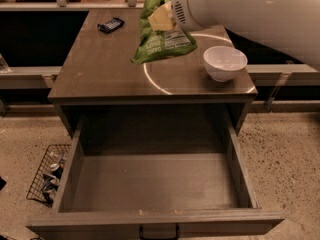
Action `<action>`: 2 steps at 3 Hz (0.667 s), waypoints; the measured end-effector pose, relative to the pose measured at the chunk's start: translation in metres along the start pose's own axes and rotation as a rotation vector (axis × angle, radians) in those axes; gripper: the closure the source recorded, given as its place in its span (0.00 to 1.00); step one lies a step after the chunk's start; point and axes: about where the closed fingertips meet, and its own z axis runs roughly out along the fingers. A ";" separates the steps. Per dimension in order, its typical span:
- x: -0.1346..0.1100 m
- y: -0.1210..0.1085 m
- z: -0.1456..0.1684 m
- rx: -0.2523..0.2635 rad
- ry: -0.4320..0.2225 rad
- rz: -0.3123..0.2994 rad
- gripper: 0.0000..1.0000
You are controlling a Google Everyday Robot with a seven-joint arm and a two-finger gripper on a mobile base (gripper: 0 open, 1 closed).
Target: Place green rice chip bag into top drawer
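Observation:
The green rice chip bag (159,34) hangs in the air above the cabinet top, held near its upper part by my gripper (161,19). One pale yellowish finger (160,20) presses on the bag's front. The white arm reaches in from the upper right. The top drawer (155,184) is pulled wide open below the cabinet top, grey-brown and with nothing inside, its front panel and small black handle (159,232) at the bottom edge. The bag is behind the drawer opening, over the middle of the top.
A white bowl (225,62) stands on the right of the cabinet top (100,69). A small dark snack bar lies at the back left. A black wire basket (47,174) with items sits on the floor left of the drawer. Shelving runs behind.

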 end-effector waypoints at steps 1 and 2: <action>0.028 0.024 -0.017 -0.062 -0.005 -0.033 1.00; 0.084 0.067 -0.036 -0.169 0.064 -0.090 1.00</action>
